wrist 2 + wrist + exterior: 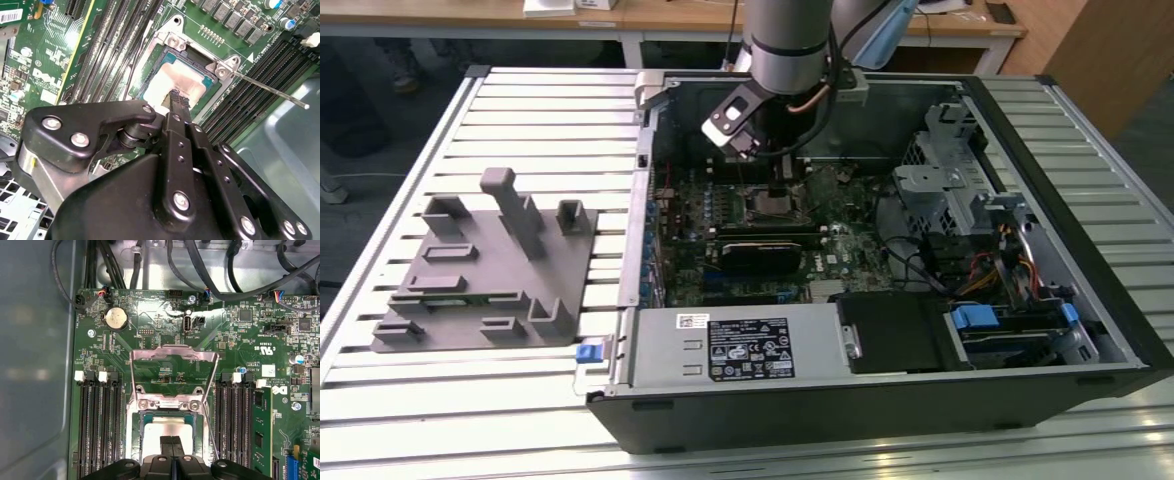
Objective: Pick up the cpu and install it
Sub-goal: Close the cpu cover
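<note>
Gripper (pixel 178 98) closed, empty — its tip on the cpu (pixel 172 77) in the socket (pixel 173 40).

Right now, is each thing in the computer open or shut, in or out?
cpu: lying flat in the socket, under the gripper tips.
gripper: shut, tips down at the cpu's top.
socket cover: flipped up, open.
lever: unlatched, sticking out sideways.
computer case: lying down, side open.
memory slots: empty.

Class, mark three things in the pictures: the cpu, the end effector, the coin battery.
cpu (pixel 167 426): first wrist view, on its shiny metal top.
end effector (pixel 172 441): first wrist view, midway between its fingertips.
coin battery (pixel 116 318): first wrist view, centre of its face.
</note>
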Controlling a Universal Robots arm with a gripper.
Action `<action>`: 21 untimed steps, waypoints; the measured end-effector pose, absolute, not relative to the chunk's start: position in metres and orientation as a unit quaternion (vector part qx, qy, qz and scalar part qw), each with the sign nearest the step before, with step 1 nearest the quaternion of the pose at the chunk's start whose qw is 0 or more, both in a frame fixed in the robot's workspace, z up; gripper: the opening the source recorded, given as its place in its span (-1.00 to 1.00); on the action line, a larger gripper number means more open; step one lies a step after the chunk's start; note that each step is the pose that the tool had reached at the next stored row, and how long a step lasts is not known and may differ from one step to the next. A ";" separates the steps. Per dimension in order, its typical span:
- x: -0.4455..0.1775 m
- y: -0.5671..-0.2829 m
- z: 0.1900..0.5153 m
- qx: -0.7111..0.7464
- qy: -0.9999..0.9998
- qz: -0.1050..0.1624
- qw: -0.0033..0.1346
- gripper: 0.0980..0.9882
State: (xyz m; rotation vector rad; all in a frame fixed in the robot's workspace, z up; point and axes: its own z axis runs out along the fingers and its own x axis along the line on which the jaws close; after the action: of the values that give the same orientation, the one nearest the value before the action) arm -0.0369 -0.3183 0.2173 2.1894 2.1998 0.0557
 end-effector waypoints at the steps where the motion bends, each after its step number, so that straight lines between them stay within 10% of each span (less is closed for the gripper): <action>1: -0.037 -0.318 0.217 0.705 0.709 0.018 0.019 -0.98; 21: -0.035 -0.318 0.222 0.705 0.708 0.017 0.018 -0.98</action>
State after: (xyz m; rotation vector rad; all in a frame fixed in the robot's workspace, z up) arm -0.0353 -0.3183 0.2219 2.1906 2.2006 0.0535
